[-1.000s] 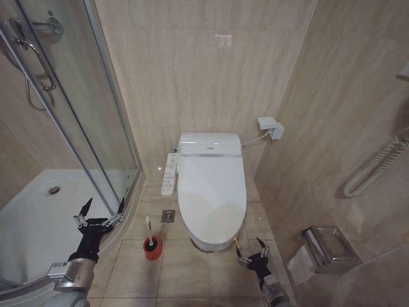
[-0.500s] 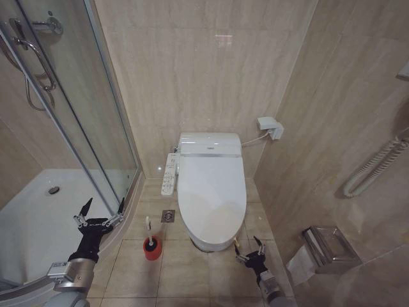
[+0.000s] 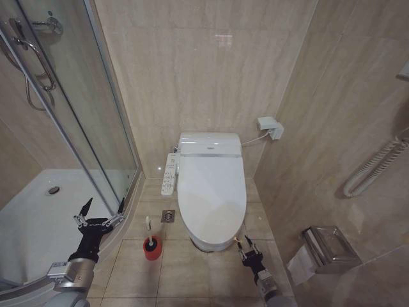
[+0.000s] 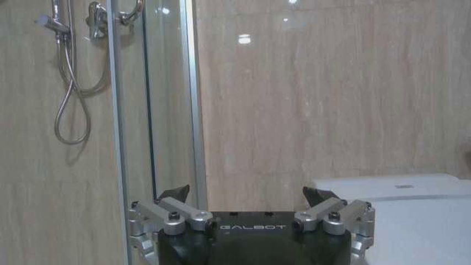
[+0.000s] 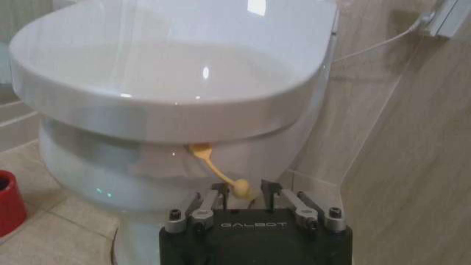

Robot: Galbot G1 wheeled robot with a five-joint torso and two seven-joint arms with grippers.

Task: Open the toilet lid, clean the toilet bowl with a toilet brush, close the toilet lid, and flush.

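Note:
The toilet lid lies shut over the toilet bowl, whose inside is hidden. A small yellow strap hangs from the lid's front edge. My right gripper is low at the toilet's front right. In the right wrist view the strap's knobbed end sits between the fingers of that gripper, which stand narrowly open around it. The toilet brush stands in its red cup on the floor left of the bowl. My left gripper waits open by the shower door.
A glass shower door and a white shower tray fill the left side. A white button-panel strip hangs beside the toilet, above a floor drain. A paper holder juts from the close right wall.
My right gripper has moved slightly toward the toilet's front, and its fingers have narrowed around the yellow strap's end. The left arm has not moved.

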